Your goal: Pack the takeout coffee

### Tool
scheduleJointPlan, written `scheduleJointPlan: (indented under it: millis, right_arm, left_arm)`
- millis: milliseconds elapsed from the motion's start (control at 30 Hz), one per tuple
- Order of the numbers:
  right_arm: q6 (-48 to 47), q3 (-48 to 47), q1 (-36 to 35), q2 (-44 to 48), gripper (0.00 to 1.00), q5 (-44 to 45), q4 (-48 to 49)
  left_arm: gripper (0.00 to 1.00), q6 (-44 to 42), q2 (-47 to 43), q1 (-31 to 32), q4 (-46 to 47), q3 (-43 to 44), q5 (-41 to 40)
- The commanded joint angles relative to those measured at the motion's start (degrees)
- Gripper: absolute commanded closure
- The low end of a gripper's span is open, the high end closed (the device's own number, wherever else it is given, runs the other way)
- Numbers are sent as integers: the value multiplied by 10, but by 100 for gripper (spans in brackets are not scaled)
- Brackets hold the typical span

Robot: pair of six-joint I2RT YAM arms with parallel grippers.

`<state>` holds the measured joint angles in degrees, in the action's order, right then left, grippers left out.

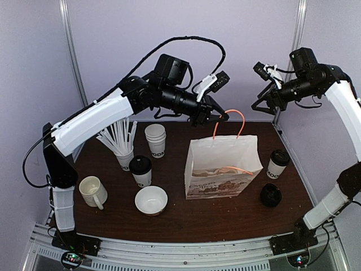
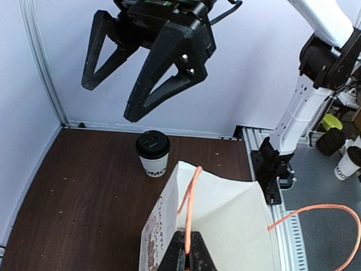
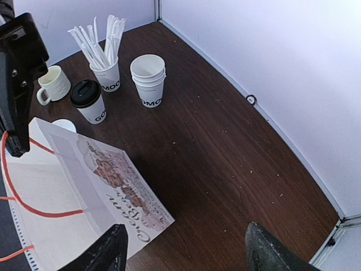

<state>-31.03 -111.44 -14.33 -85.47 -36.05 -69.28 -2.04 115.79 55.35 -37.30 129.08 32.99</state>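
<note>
Top external: our left fingers (image 2: 175, 259) pinch the orange handle (image 1: 241, 121) of the bag (image 1: 223, 164). Our right fingers (image 3: 271, 257) hang wide open and empty. The left coffee (image 1: 140, 171) and right coffee (image 1: 277, 164) stand on the bench (image 1: 237, 212), flanking the bag, neither packed.

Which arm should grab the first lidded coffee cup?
Right. The right gripper is open and free, with a lidded cup on its side; the left gripper is shut on the orange bag handle.
</note>
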Motion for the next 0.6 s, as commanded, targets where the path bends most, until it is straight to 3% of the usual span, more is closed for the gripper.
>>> scheduleJointPlan:
  millis: [0,567]
  right_arm:
    - [23,21,23,-5,25,-14,40]
    - [13,58,37,-10,25,-16,42]
  left_arm:
    - [100,-83,17,-2,33,13,-74]
    - [100,-60,-44,28,57,-79,-15]
